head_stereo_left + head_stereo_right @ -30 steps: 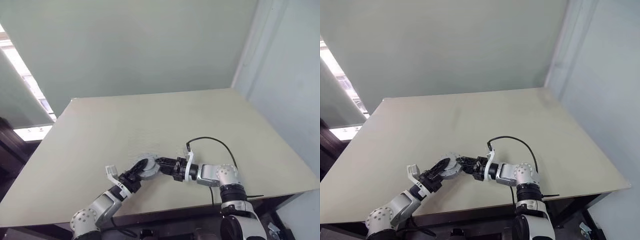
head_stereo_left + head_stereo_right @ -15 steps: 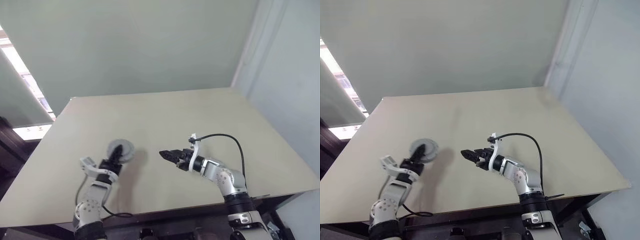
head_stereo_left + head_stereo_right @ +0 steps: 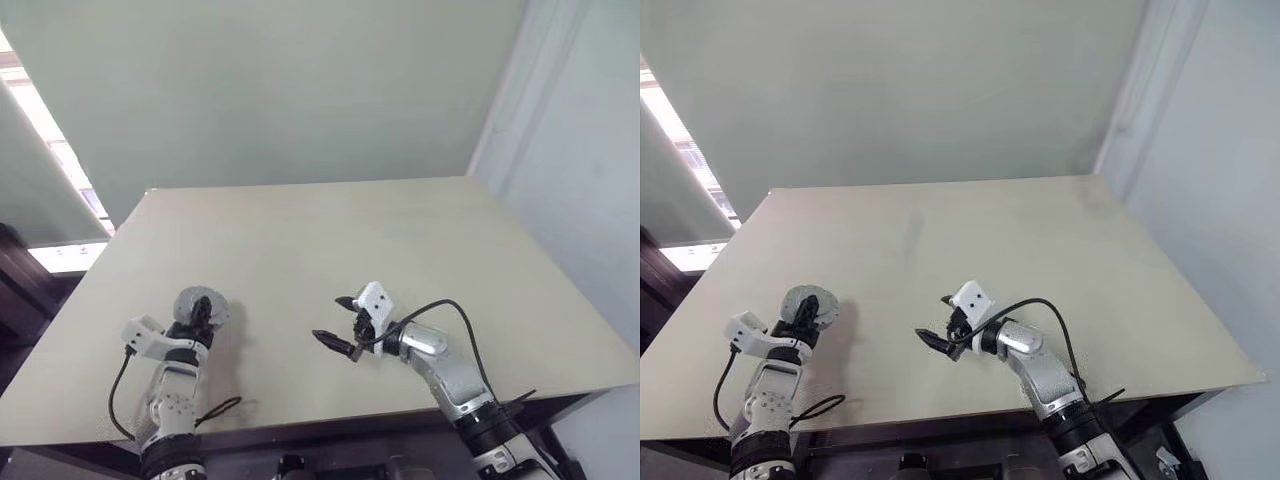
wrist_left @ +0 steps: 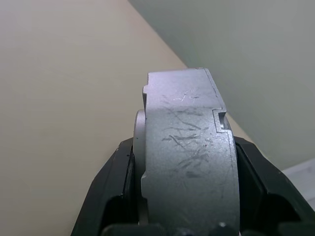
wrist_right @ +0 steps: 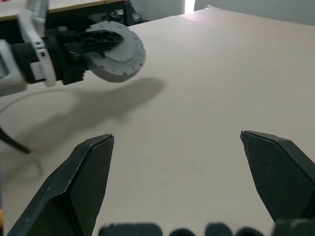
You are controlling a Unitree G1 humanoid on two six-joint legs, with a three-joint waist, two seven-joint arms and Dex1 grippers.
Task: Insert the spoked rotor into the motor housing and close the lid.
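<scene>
We hold the closed motor housing (image 3: 199, 306) edge-on in our left gripper (image 3: 197, 312), raised over the bench (image 3: 420, 230) at its near left. Our right gripper (image 3: 336, 322) gapes wide, empty. Assembly looks done; next, set it down.

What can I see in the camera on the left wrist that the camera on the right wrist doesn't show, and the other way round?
Left wrist view alone: the scratched grey edge of the assembled motor, seen side-on, clamped between the left gripper fingers.

Right wrist view alone: the motor's round flat face with small holes near its rim, the left arm holding it above the table, and the right gripper with fingers wide apart and nothing between them.

Both: the same grey motor, the left gripper's black fingers, and the beige table.
</scene>
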